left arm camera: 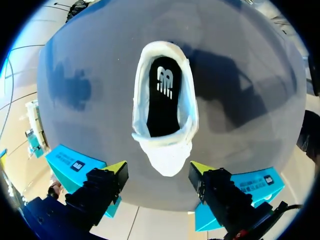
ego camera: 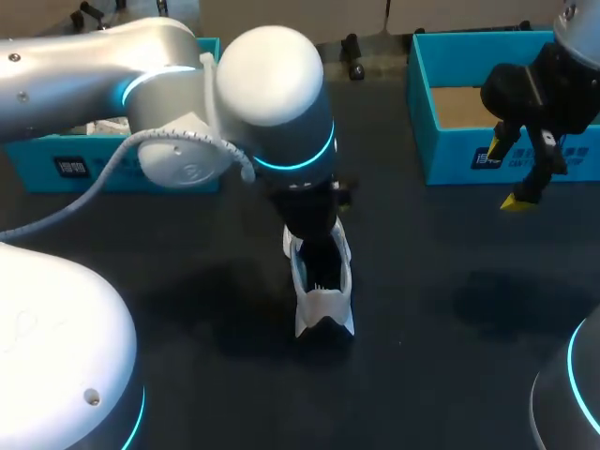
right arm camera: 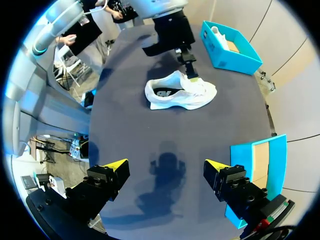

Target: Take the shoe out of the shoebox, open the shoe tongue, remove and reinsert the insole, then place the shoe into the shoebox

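Shoe (ego camera: 322, 292) upright mid-tabletop (ego camera: 441, 309), insole (left arm camera: 162, 100) in. Left claw (left arm camera: 159, 172) above it, fingers apart, gripping nothing. Right claw (right arm camera: 166, 167) apart, empty, at shoe's 2 o'clock, beside shoebox (ego camera: 450, 155).

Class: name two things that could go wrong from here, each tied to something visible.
The white sneaker lies unheld on the dark table; pulling its black insole with the open left gripper might lift the shoe too. The open right gripper, off by the teal shoebox, cannot steady it.
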Tool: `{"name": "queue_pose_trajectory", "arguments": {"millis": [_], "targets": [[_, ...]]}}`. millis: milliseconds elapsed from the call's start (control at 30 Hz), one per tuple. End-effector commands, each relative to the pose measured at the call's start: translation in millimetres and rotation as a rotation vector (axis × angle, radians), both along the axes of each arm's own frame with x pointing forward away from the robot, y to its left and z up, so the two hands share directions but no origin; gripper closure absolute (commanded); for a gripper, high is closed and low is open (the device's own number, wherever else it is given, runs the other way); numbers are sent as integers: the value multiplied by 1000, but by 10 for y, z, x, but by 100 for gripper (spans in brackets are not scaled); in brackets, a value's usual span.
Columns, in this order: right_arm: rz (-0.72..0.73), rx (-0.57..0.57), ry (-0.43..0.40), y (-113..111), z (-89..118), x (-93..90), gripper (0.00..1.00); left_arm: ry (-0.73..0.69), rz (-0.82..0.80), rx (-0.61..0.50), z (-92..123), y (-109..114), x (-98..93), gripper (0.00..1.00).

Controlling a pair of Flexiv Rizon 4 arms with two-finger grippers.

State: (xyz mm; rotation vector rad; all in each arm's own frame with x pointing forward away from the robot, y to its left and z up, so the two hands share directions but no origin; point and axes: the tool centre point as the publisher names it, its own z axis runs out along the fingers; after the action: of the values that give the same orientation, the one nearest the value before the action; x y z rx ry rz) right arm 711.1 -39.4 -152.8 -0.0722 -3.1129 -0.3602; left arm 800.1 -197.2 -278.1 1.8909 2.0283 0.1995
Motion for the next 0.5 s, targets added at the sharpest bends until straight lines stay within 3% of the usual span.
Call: {"name": "queue_pose_trajectory", "arguments": {"millis": [33, 367, 500], "targets": [[-1, -4, 3, 13, -6, 18, 0, 21, -5, 14, -52, -72, 100, 33], [-1, -4, 3, 13, -6, 18, 0, 67, -23, 48, -232, -60, 65, 49], [-1, -4, 3, 13, -6, 18, 0, 89, -49, 57, -282, -28, -5, 51]]}}
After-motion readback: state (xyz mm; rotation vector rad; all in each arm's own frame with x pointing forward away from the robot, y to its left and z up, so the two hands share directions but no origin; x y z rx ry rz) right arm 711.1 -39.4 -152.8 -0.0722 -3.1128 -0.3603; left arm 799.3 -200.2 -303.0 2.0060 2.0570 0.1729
